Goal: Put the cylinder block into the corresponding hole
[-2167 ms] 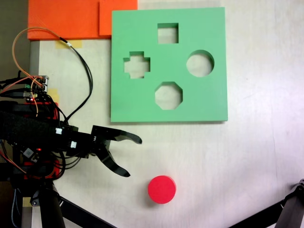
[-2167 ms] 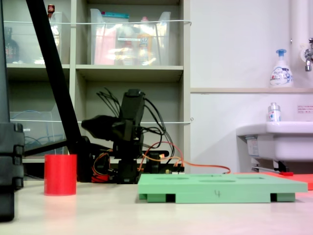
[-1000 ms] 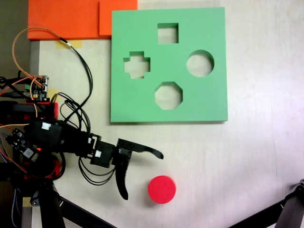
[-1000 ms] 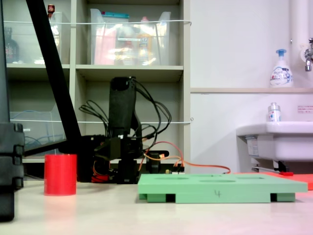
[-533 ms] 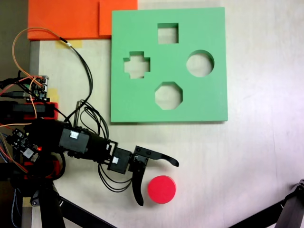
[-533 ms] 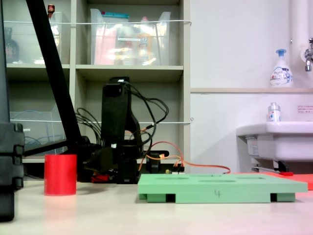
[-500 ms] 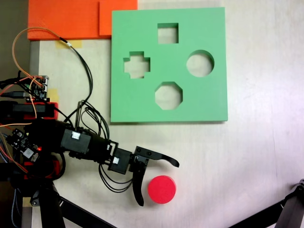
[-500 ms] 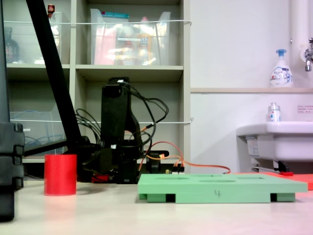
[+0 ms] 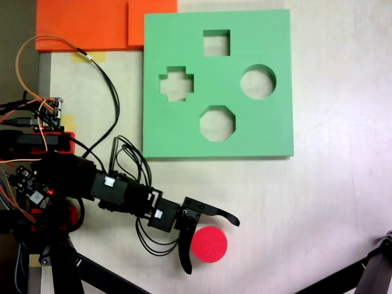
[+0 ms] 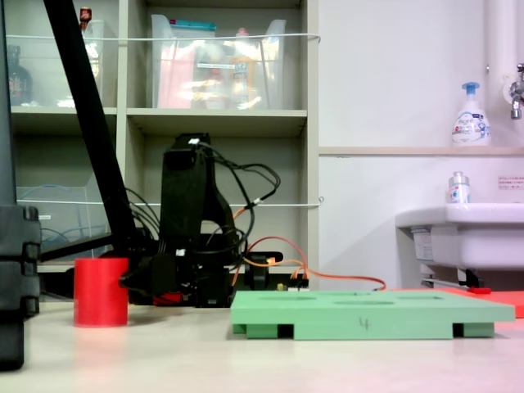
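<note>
The end effector (image 9: 212, 244) stands with its two jaws spread wide around the cylinder block (image 9: 209, 244), one above it and one at its left in the top-down fixed view, not clamped. The arm (image 9: 116, 190) stretches low across the table (image 9: 318, 202), reaching further toward the block than half a second ago. The block sits where it was, well apart from the corresponding hole (image 9: 258, 82) in the green board (image 9: 269, 131).
</note>
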Available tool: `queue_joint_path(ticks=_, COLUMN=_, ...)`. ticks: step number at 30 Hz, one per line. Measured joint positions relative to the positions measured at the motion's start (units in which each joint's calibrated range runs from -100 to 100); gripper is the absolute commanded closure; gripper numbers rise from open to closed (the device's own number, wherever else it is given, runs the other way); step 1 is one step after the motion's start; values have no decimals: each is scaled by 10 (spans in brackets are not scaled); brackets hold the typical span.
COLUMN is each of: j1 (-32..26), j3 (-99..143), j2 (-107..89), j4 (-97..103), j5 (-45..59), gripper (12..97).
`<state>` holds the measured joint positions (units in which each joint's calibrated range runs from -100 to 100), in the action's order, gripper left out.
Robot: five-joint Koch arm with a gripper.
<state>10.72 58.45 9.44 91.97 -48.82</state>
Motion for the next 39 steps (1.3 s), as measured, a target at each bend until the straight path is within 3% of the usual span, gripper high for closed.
queue_joint_path(ticks=5, j1=5, j3=-4, j2=15, j4=0, j5=0, gripper=254)
queue_joint_path(ticks=11, j1=12, j3=-11, j2=45, j4=0, j5=0, gripper=547)
queue_joint_path(ticks=23, j1=16, j3=-6, j2=51, j4=0, j5=0, gripper=748)
queue_joint_path(ticks=32, j1=10, j3=24, j2=-38, j4=-1, j5=0, gripper=766)
queue_joint_path(ticks=39, j1=-22, j3=30, j2=-252, j4=-1, j5=0, gripper=764)
